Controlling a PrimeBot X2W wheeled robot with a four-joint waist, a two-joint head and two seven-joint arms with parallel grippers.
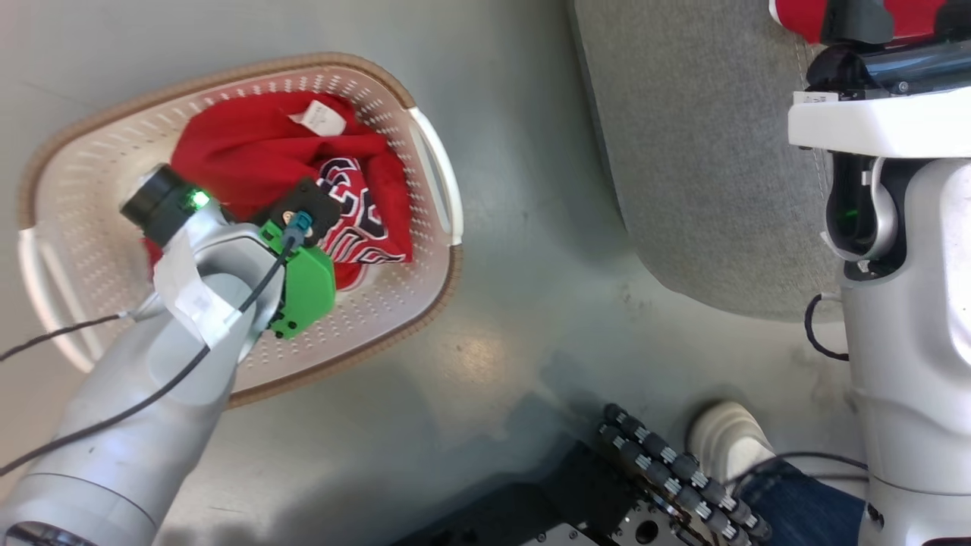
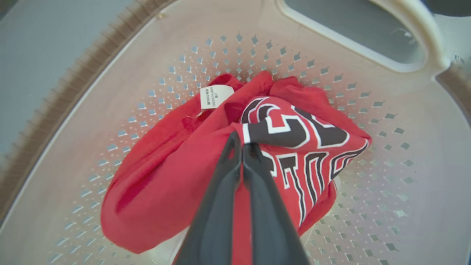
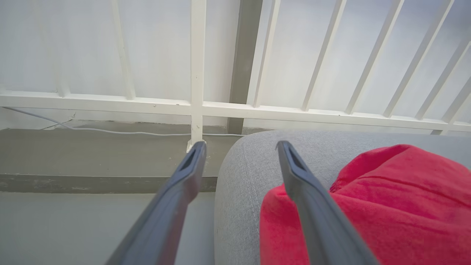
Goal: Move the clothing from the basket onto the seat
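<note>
1. The jersey (image 1: 250, 152) lies crumpled in the cream basket (image 1: 76, 212) on the grey floor (image 1: 516, 303). Its black, white-edged lettering faces up toward the handle nearest the seat.
2. A white care label (image 1: 318, 117) shows on the red fabric at the far side of the pile.
3. The left forearm (image 1: 152, 379) reaches down into the basket, over the jersey.
4. In the left wrist view, the left gripper (image 2: 242, 138) has its 2 dark fingers pressed together. A fold of the jersey (image 2: 305, 136) is pinched between them, just at the edge of the printed lettering.
5. The jersey rests against the perforated wall of the basket (image 2: 404, 184), with the label (image 2: 216, 96) beyond the fingertips.
6. The grey seat (image 1: 705, 152) stands beside the basket, apart from it across a strip of floor.
7. A plain red garment (image 3: 386, 206) lies on the seat (image 3: 243, 206), near its rounded corner.
8. The right gripper (image 3: 241, 147) hangs above that corner with its jaws spread wide and nothing between them. 1 finger overlaps the garment in that view.
9. Behind the seat is a white railing (image 3: 198, 73), with a thin white cable (image 3: 110, 130) along the floor.
10. A person's white shoe (image 1: 728, 436) stands on the floor near the robot's base.
</note>
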